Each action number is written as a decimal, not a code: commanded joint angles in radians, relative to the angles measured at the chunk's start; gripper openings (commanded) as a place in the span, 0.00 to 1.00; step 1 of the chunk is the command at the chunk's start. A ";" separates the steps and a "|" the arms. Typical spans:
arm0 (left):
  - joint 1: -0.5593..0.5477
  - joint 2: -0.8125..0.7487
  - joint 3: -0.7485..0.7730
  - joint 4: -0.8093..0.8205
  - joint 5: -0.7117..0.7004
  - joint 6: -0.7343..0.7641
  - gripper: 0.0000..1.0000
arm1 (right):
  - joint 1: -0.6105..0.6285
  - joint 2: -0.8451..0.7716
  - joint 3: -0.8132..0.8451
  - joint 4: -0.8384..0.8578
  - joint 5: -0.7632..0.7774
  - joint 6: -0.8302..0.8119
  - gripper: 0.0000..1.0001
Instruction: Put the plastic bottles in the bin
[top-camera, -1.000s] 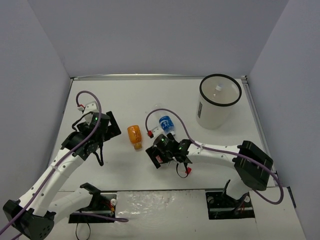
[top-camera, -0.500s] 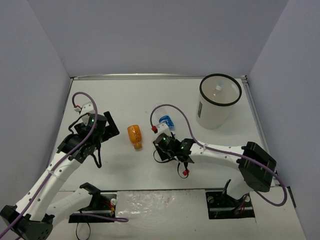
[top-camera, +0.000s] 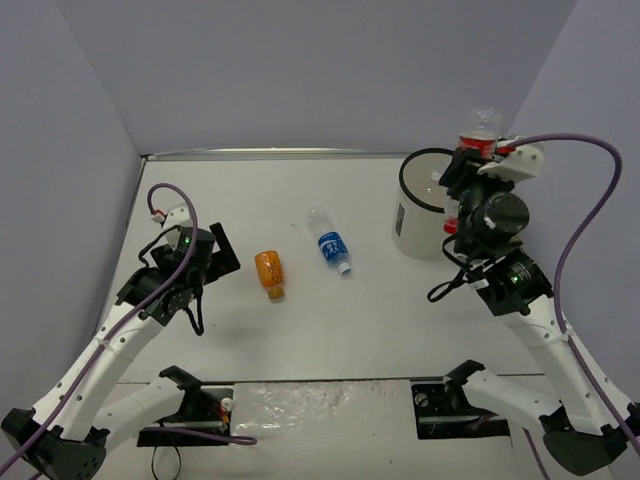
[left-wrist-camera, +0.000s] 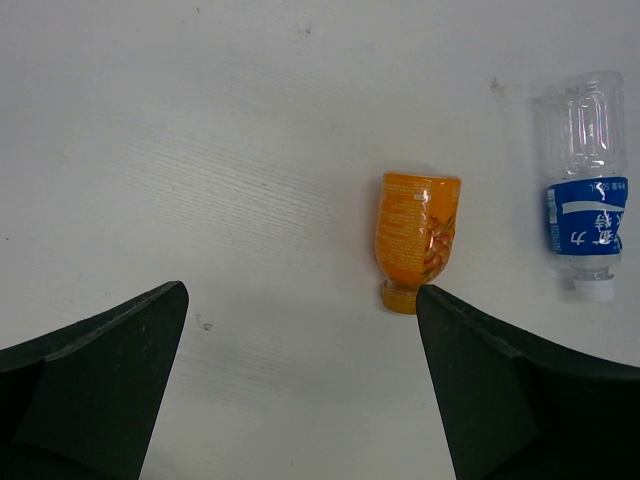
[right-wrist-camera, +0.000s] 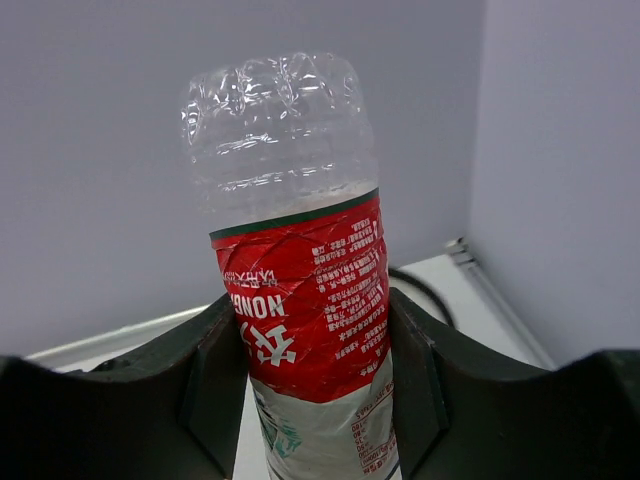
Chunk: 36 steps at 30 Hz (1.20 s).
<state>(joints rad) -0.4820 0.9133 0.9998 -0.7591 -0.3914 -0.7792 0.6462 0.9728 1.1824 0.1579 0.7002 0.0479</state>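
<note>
My right gripper (top-camera: 478, 152) is raised over the right rim of the white bin (top-camera: 418, 235) and is shut on a clear bottle with a red label (top-camera: 480, 132). In the right wrist view both fingers press that bottle's (right-wrist-camera: 305, 300) sides, around the right gripper (right-wrist-camera: 312, 335). On the table lie a short orange bottle (top-camera: 269, 272) (left-wrist-camera: 417, 240) and a clear blue-labelled bottle (top-camera: 331, 243) (left-wrist-camera: 586, 215). My left gripper (top-camera: 218, 252) (left-wrist-camera: 300, 300) hangs open left of the orange bottle, with nothing between its fingers.
Grey walls close the table on the left, back and right. The bin stands in the back right corner, close to the right wall. A purple cable arcs from the right wrist toward the right wall (top-camera: 590, 190).
My right arm has closed on the red-labelled bottle at the table's middle and swung it up and right to the bin. The left arm has shifted only slightly.
</note>
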 joint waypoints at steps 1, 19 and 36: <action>0.010 0.013 0.011 0.073 0.023 0.040 0.97 | -0.219 0.086 0.067 0.242 -0.132 -0.183 0.35; 0.014 0.067 0.013 0.079 0.014 0.052 0.97 | -0.532 0.441 0.026 0.560 -0.584 -0.011 0.49; 0.016 -0.006 0.009 0.049 -0.009 0.031 0.97 | -0.500 0.233 0.081 0.252 -0.669 0.023 1.00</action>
<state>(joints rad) -0.4732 0.9110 0.9852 -0.7209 -0.3810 -0.7408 0.1092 1.2830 1.1616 0.4636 0.1669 0.0689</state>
